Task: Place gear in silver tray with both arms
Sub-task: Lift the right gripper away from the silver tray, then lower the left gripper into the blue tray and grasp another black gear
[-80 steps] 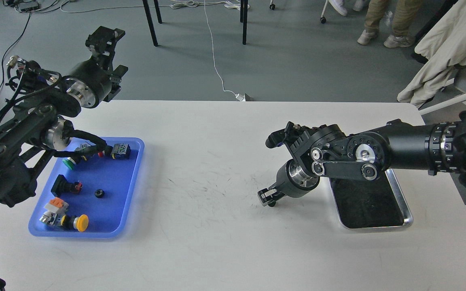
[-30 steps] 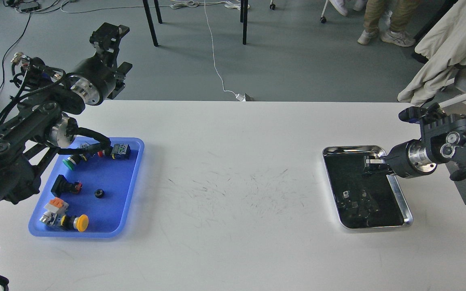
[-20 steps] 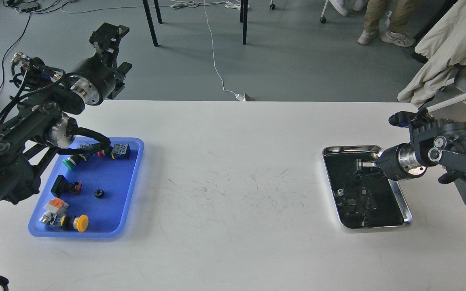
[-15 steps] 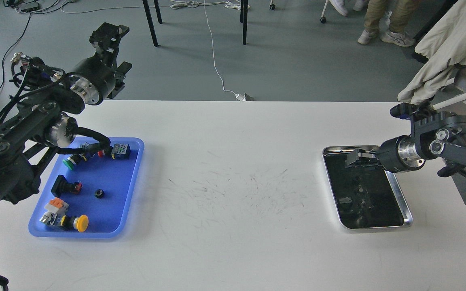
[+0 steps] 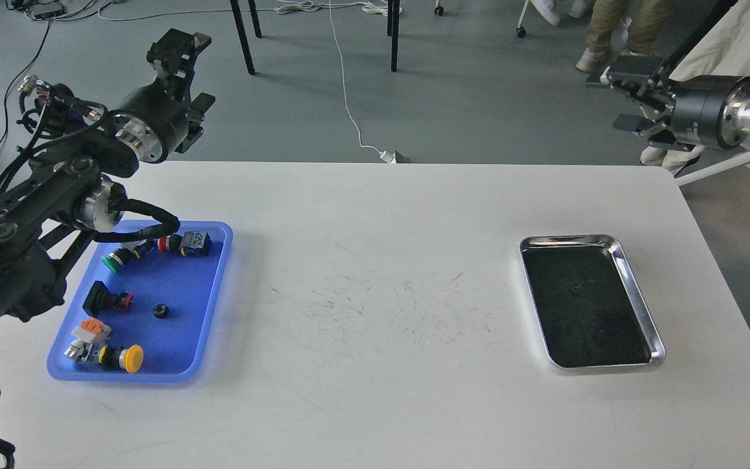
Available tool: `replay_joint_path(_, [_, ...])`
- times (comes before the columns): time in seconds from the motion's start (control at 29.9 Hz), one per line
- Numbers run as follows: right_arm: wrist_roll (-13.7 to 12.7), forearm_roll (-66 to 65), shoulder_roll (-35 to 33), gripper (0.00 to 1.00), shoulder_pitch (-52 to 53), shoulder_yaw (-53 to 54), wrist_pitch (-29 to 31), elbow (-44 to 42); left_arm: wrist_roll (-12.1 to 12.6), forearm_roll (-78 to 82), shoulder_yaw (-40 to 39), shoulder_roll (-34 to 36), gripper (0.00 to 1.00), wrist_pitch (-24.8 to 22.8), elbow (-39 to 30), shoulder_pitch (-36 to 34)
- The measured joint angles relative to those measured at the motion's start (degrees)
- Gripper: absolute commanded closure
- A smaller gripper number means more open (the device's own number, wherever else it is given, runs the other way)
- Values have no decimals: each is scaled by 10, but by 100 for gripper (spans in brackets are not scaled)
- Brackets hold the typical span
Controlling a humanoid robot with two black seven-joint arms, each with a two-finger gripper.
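Observation:
The silver tray (image 5: 640, 306) lies on the right side of the white table. A small dark gear (image 5: 573, 288) lies on its dark bottom, faint against the reflection. My right gripper (image 5: 629, 96) is open and empty, raised high beyond the table's far right corner, well away from the tray. My left gripper (image 5: 187, 75) is open and empty, raised above the table's far left corner, behind the blue tray (image 5: 215, 286).
The blue tray holds several push buttons and switches, a yellow button (image 5: 130, 357) and a small black ring-like part (image 5: 159, 311). My left forearm and its cable hang over its back edge. Chair legs and a white cable lie on the floor behind the table.
My right gripper carried a small dark part from mid-table to the silver tray, then rose and pulled back to the far right, empty. The left arm barely moved.

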Motion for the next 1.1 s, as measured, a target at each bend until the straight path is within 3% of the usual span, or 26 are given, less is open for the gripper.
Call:
replay_joint_path(0.17, [14, 269, -22, 5, -43, 58, 3, -1, 5, -1, 0, 3, 2, -3, 0, -3])
replay_joint_path(0.33, [66, 405, -32, 5, -116, 63, 7, -11, 7, -2, 2, 42, 2, -38, -18, 2])
replay_joint_path(0.5, [107, 439, -32, 5, -189, 72, 8, -12, 3, 6, 47, 165, 2, -107, -92, 22])
replay_joint_path(0.6, [113, 451, -27, 5, -218, 75, 8, -12, -8, 41, 98, 252, 2, -127, -154, 39])
replay_joint_path(0.67, [114, 454, -24, 5, -232, 76, 8, -13, -28, 91, 140, 305, 2, -129, -199, 55])
replay_joint_path(0.8, [116, 455, -15, 5, -243, 76, 8, -12, -72, 247, 207, 369, 3, -116, -245, 74])
replay_joint_path(0.9, [116, 455, -10, 5, -244, 76, 8, -12, -93, 376, 244, 381, 3, -78, -251, 90])
replay_joint_path(1.1, [116, 454, -5, 5, -245, 76, 8, -13, -107, 557, 292, 363, 4, -5, -237, 131])
